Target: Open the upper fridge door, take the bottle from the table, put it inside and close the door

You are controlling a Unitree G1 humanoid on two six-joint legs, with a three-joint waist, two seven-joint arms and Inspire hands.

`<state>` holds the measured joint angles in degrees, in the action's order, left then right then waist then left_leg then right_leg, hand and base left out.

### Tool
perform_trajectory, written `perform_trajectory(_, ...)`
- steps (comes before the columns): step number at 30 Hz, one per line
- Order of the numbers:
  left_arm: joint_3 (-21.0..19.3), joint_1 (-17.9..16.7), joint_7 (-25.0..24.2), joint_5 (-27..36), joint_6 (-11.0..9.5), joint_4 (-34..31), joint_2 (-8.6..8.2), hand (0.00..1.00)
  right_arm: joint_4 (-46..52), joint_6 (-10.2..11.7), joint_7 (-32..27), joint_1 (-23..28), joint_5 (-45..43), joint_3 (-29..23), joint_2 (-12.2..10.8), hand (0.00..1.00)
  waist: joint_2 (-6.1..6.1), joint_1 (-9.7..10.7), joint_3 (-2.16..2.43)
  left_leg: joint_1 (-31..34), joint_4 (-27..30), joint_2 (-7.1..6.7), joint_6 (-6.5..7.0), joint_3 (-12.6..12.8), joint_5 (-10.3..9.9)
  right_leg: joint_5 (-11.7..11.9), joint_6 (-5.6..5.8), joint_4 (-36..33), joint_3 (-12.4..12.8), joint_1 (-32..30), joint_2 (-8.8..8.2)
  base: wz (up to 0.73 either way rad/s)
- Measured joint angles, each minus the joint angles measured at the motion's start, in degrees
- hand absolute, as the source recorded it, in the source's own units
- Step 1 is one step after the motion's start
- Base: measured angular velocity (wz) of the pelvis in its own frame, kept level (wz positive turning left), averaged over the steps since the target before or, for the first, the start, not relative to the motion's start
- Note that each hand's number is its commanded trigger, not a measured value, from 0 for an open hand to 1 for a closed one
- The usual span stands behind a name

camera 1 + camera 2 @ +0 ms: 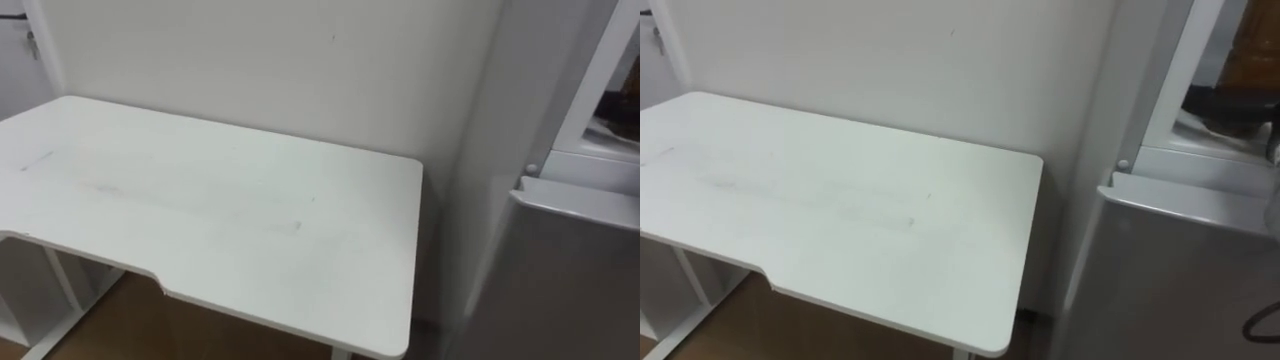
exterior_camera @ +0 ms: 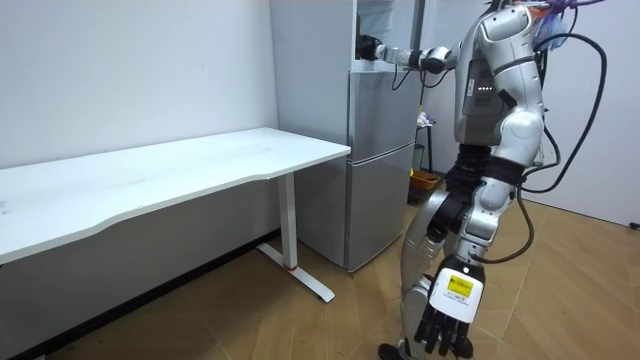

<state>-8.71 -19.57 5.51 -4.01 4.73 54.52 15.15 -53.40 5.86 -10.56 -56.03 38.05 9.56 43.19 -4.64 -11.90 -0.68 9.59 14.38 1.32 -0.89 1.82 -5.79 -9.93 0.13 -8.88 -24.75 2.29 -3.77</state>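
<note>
- Right hand [image 2: 368,47] is extended into the upper fridge [image 2: 385,20] — whether the bottle is gripped cannot be told.
- Left hand [image 2: 448,325] is hung low, fingers relaxed.

Soft, even indoor light fills the room. The white table [image 1: 230,220] reads bright, with a mild sheen on top. Shadow gathers under it and beside the fridge [image 1: 575,270], whose open upper compartment looks pale.

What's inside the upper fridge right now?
The right hand reaches into the upper fridge. Its wall covers some of the rest, but the bottle can be seen inside.
</note>
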Motion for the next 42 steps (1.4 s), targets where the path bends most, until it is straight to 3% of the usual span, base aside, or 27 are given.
perform_trajectory(7,-0.1,0.0,-0.2,0.0,0.0,0.5,0.01,0.00,0.8,-1.2,0.7,0.4,0.5,-0.1,0.0,0.00,-0.44,0.5,0.08,-1.2,-0.9,-0.02,-0.02,0.5,0.0,0.0,0.04,0.1,0.5,0.8,-0.12,-0.03)
perform_trajectory(13,-0.2,-0.4,-0.3,-0.2,0.0,0.7,-0.01,0.00,7.6,-2.2,0.7,5.3,3.0,-0.2,0.0,0.00,-1.27,1.4,0.55,-2.3,-1.3,-0.09,-0.05,0.9,-0.1,-0.2,0.32,0.3,0.6,1.8,-0.21,-0.01)
perform_trajectory(18,-0.3,-0.5,-0.3,-0.2,0.0,0.7,-0.01,0.00,9.8,-2.2,0.9,7.9,5.6,-0.8,0.0,0.00,-1.25,2.0,0.59,-3.8,-1.7,-0.04,-0.07,1.2,-0.4,-0.2,0.33,0.2,1.0,2.9,-0.22,-0.01)
perform_trajectory(24,-0.3,-0.8,-0.3,0.0,0.0,0.8,-0.01,0.00,11.0,-2.6,1.8,9.1,6.9,-1.8,0.0,0.00,-0.75,2.2,0.61,-4.3,-1.7,-0.03,-0.07,1.3,-0.4,-0.2,0.34,0.2,1.3,3.3,-0.24,-0.02)
perform_trajectory(31,-0.4,-2.1,-0.2,-0.1,-0.1,0.6,-0.12,0.00,19.6,-3.6,-0.1,14.9,6.8,-3.3,0.0,0.00,0.45,4.0,1.27,-5.6,-2.1,0.00,-0.06,1.7,-0.4,-0.2,0.34,0.2,1.8,4.3,-0.26,-0.02)
perform_trajectory(38,-2.8,-3.0,0.3,-0.6,-0.1,0.1,-0.68,0.00,23.8,-4.1,-3.9,16.9,6.6,-6.9,0.0,0.00,-0.10,5.6,0.96,-7.4,-3.0,0.11,-0.09,3.5,-0.3,-0.3,0.47,0.3,3.6,4.9,-0.34,-0.14)
perform_trajectory(42,-3.7,-2.8,1.0,-0.5,-0.1,-1.2,-0.69,0.00,30.5,-4.1,-6.4,21.1,6.5,-9.2,0.0,0.00,-0.97,6.3,0.77,-8.2,-3.4,0.05,0.01,4.3,-0.4,-0.4,0.63,0.6,4.2,5.0,-0.41,-0.08)
